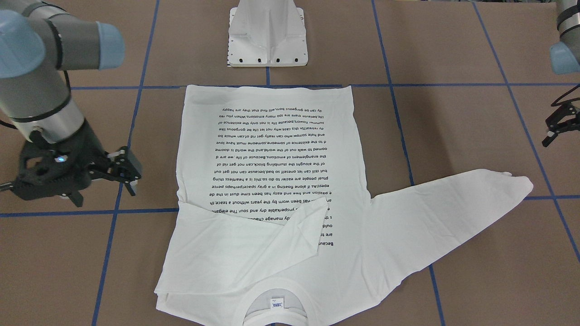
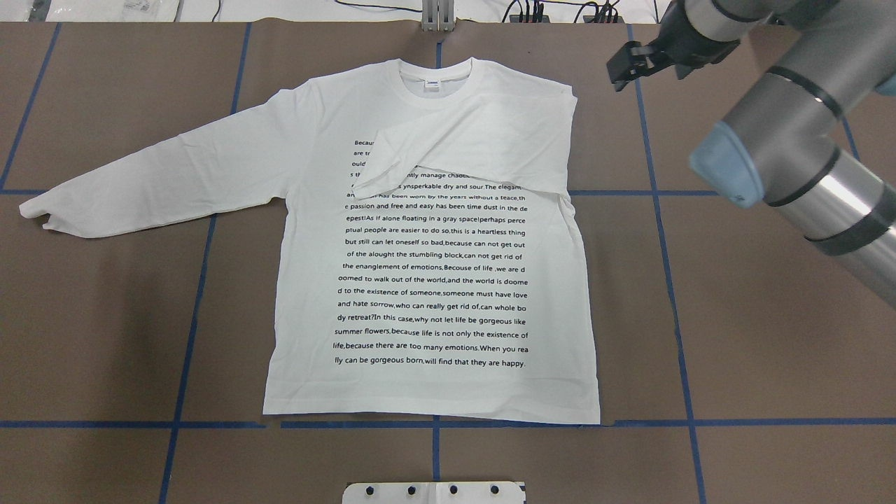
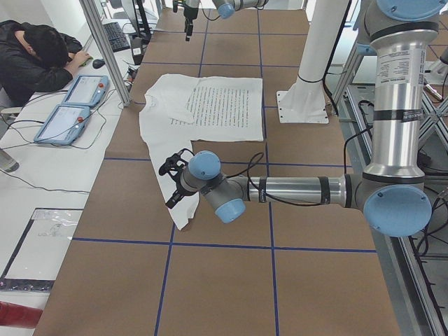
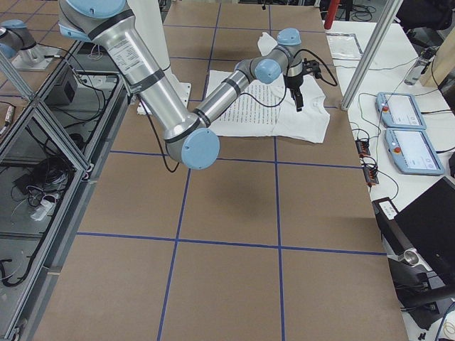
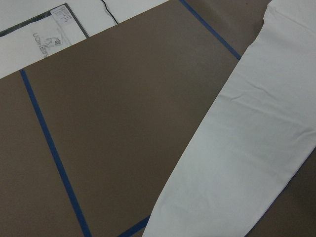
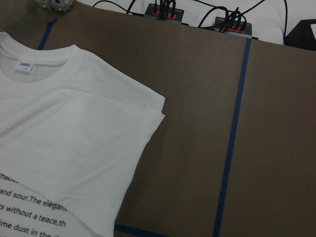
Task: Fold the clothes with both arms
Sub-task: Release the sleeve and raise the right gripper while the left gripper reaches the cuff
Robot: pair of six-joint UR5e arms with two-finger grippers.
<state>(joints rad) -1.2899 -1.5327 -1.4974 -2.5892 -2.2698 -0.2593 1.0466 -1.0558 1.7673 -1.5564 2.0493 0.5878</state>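
The white shirt carries a block of small black print running down its front, away from the collar. The lines nearest the collar are partly covered by a folded-over sleeve, but farther from it one reads "but still can let oneself so bad,because can not get out", "oomed to walk out of the world,and the world is doome", and, farthest from the collar, "lly can be gorgeous born,will find that they are happy." Inside the collar sits a small white label whose blue mark is too small to read.
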